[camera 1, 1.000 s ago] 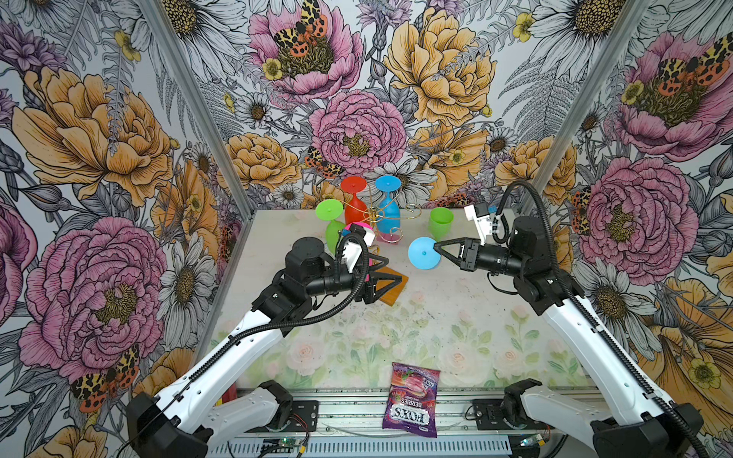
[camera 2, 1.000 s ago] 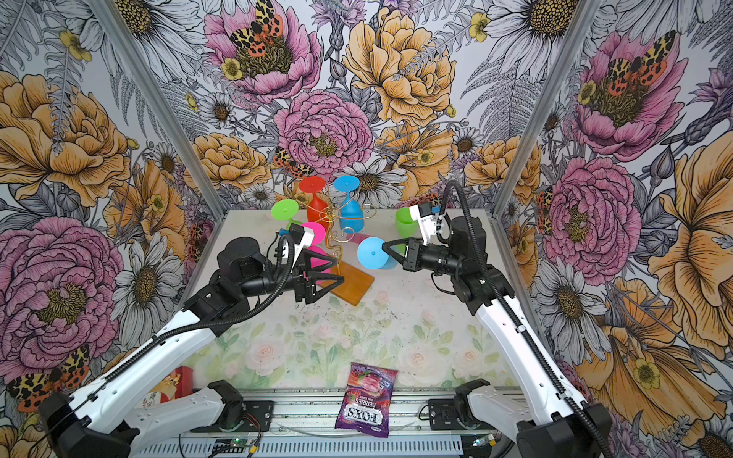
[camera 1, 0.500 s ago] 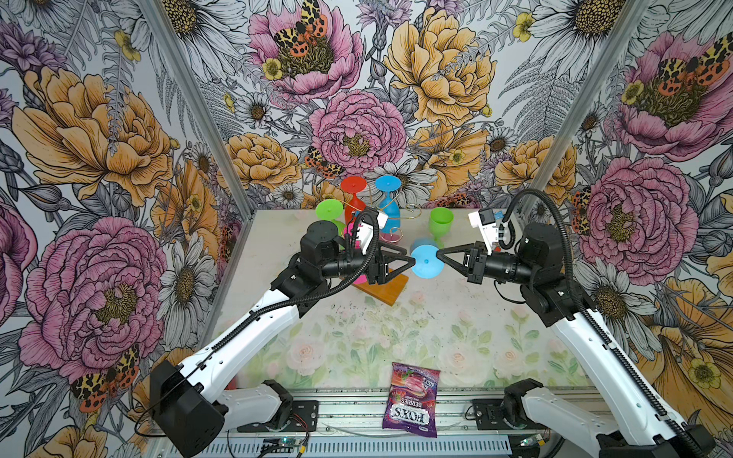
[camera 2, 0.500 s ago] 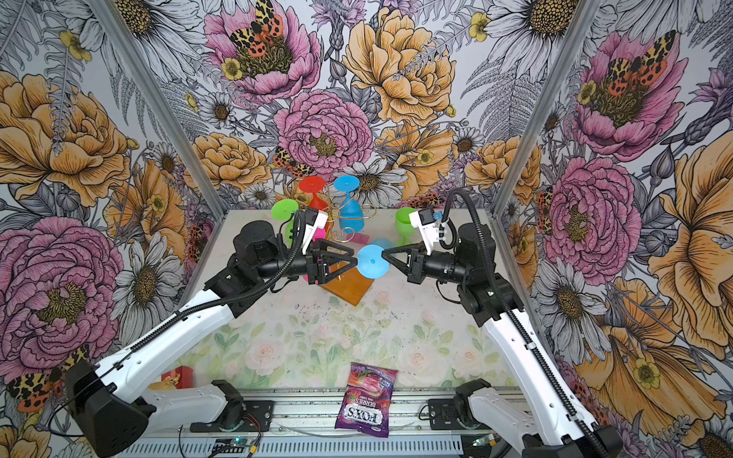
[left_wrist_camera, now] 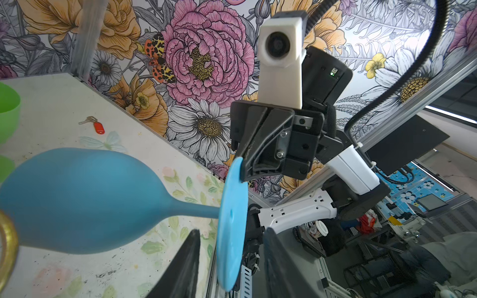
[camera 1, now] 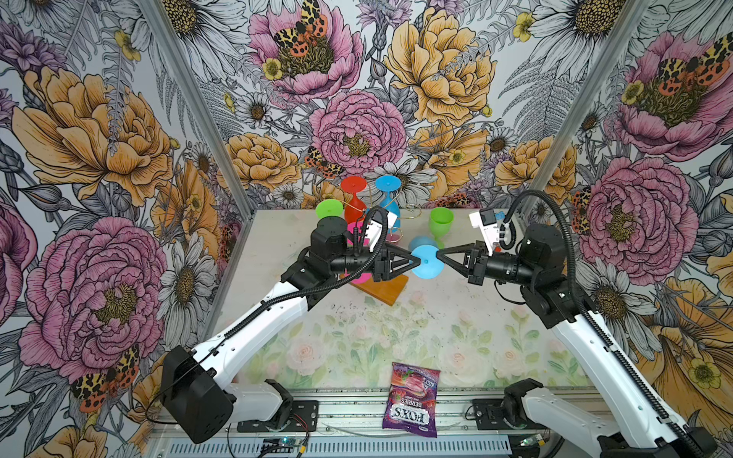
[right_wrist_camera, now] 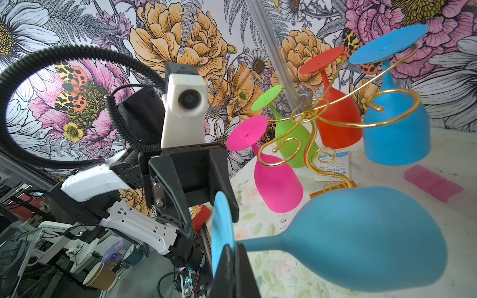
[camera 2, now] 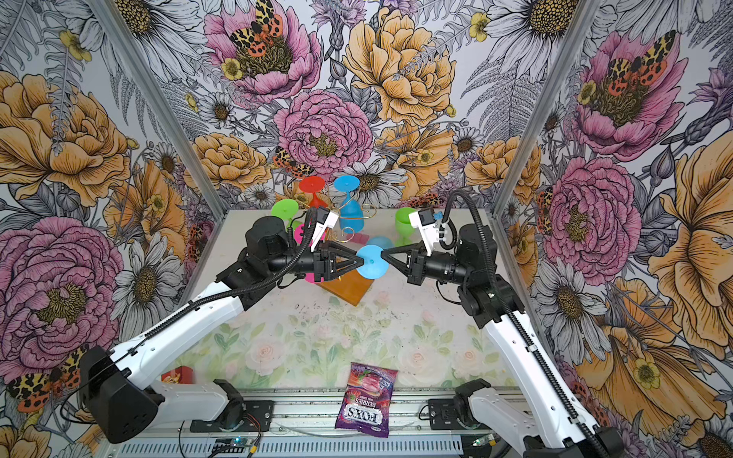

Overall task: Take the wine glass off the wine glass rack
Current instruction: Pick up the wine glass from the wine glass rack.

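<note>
The right gripper (camera 1: pixel 441 254) is squeezing shut on the round foot of the light blue plastic wine glass (camera 1: pixel 428 266), sideways in the air off the gold wire wine glass rack (camera 1: pixel 386 289), and the left gripper (camera 1: pixel 417 260), its jaws half open around the foot, probably needs to close next to take it.

Robot lab test cell

Flowered wall panels (camera 1: pixel 357 119) on aluminium posts (camera 1: pixel 186 91) box in a desk (camera 1: pixel 357 337). Two arms (camera 1: pixel 258 325) sit on a rail (camera 1: pixel 349 416), and beyond it are a paper cup (right_wrist_camera: pixel 99 280) and a screen (left_wrist_camera: pixel 432 202).
</note>
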